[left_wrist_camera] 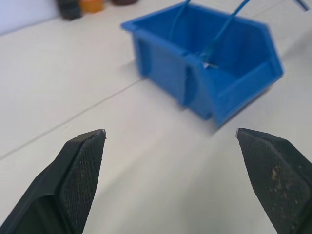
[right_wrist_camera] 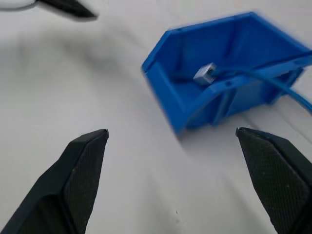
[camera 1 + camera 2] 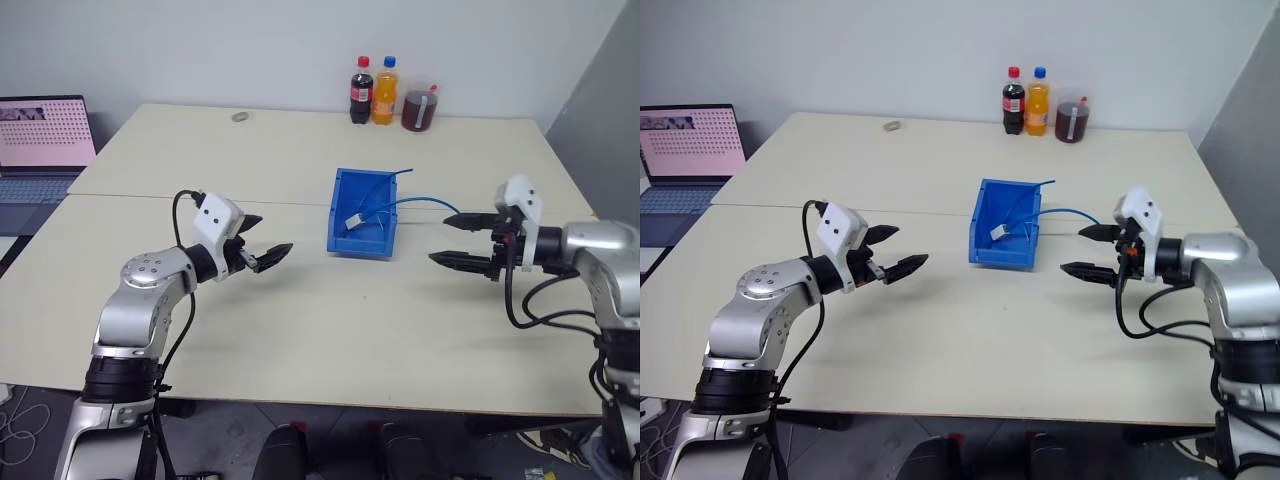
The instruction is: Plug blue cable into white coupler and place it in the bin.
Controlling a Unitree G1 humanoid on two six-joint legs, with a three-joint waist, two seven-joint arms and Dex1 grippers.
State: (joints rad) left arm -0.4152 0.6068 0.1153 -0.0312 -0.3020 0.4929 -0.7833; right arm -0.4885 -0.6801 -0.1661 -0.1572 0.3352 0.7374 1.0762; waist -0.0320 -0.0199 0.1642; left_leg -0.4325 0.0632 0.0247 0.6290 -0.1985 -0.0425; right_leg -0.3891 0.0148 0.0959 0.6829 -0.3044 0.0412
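The bin stands in the middle of the table, with its low front lip toward the robot. Inside it lies the coupler, a small white block on the bin floor. The cable runs from the coupler up over the right wall of the bin and its free part hangs outside, toward the right gripper. A second loop of the cable rises over the back edge. From the wrist views the cable end seems to sit in the coupler, but the joint is too small to be sure.

The left gripper hovers above the table at the left of the bin, well apart from it, fingers spread wide and holding nothing. The right gripper is at the right of the bin, also spread wide and empty, with the hanging cable near its upper finger but not touching it.

I judge that the placing is nearly done: the coupler is in the bin and both grippers are free. One risk is the cable part outside the wall, which could pull the coupler if something catches it.

At the far table edge stand two drink bottles and a squat jar of dark drink.
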